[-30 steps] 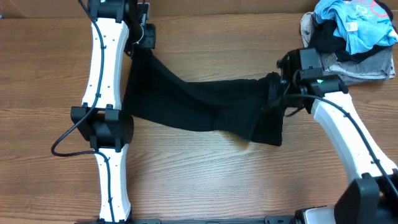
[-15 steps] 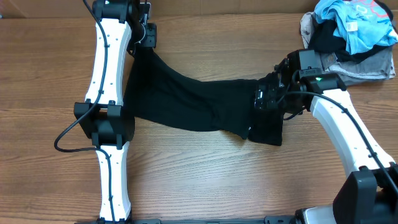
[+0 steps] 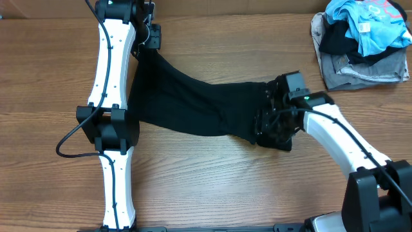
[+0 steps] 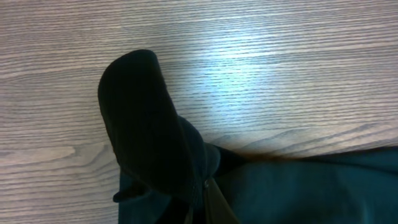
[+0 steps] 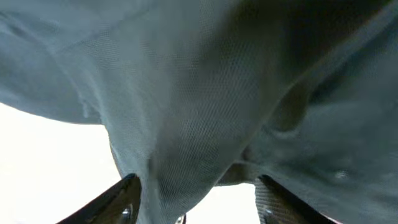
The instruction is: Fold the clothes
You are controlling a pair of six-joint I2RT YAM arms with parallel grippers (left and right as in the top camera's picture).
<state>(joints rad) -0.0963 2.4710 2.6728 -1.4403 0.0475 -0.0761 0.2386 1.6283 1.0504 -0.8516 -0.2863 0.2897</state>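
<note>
Black clothes (image 3: pixel 193 103) pinched by left fingers (image 3: pixel 145 46); right fingers (image 5: pixel 124 198) seemingly spread over them.

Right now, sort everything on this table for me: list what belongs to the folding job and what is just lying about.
Job: black garment; left gripper at its far corner; right gripper over its other end.
Lying about: light blue shirt; grey folded garment; dark piece between them, all piled together at far right.

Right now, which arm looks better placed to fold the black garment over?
Probably right. The right hand sits on the bunched loose end of the black garment, free to sweep it across; the left hand holds the far corner.
</note>
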